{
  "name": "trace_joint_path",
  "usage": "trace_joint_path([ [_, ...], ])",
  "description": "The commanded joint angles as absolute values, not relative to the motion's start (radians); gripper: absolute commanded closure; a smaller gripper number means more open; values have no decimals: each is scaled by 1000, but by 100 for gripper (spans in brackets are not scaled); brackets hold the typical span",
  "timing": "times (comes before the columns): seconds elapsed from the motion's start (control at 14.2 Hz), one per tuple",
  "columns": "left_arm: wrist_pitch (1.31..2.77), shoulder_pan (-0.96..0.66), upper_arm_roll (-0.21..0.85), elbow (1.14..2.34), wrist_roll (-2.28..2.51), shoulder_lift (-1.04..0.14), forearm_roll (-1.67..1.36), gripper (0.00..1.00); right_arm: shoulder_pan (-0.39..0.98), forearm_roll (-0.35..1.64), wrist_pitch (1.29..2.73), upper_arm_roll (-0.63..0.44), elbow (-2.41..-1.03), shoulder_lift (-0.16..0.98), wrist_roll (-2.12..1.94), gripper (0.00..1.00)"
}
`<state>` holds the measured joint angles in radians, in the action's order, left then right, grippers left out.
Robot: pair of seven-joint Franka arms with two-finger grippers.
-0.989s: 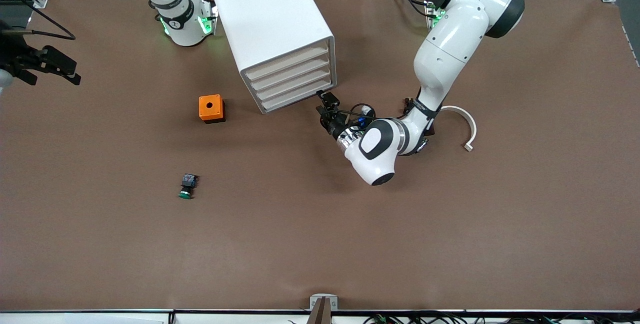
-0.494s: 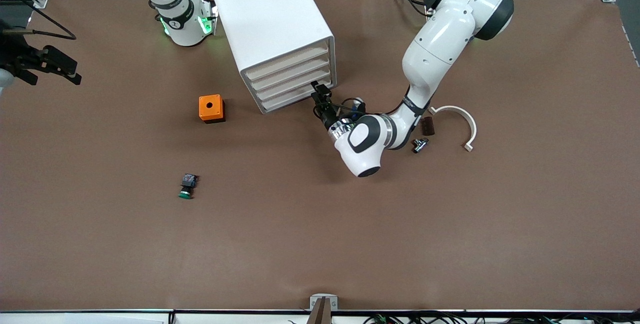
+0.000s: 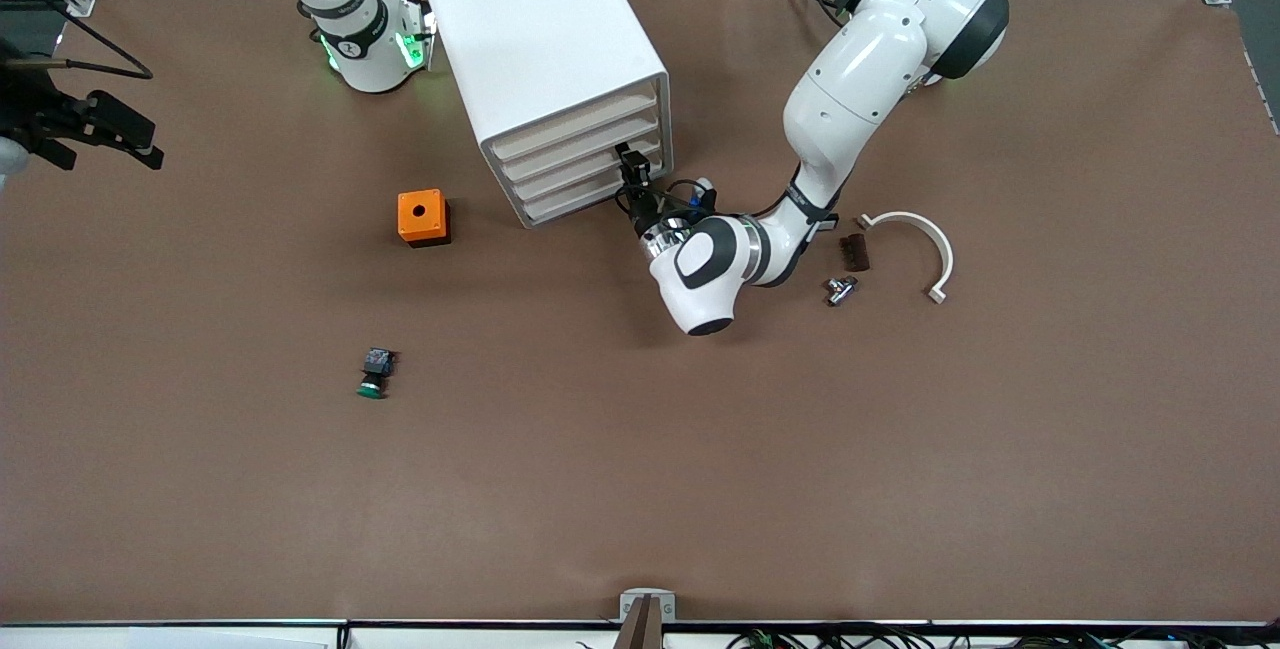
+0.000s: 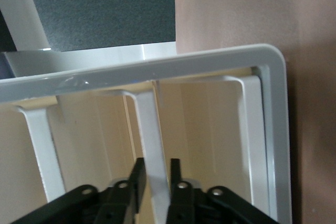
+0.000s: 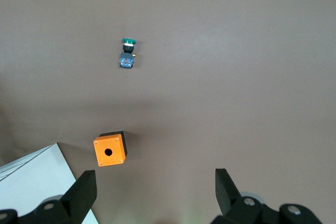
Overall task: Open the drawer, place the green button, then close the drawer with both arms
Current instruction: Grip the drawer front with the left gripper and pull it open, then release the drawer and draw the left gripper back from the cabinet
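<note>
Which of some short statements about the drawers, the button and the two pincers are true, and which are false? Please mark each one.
1. The left pincer is at the front of the cabinet, its fingers astride a drawer edge. True.
2. The button lies in a drawer. False: it lies on the table, nearer the front camera than the orange box.
3. The right pincer is open and holds nothing. True.
4. One drawer is pulled fully out. False: all four look pushed in.
5. The orange box stands on the cabinet. False: it stands on the table beside it.
</note>
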<state>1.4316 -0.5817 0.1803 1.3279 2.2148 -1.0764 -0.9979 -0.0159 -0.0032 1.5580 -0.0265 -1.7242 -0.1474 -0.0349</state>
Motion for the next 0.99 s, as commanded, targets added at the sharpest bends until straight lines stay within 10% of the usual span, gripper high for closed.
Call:
trace_joint_path([
  [0.0,1408,-577,179,1325,2246,-1088,-1025,89,-20,-6,1546,-21,-1712,-144,-40,0],
  [0.92,1446,-405,169,1309,2240,-1088,-1057,88,-18,-5,1546,-21,-1712,-144,-40,0],
])
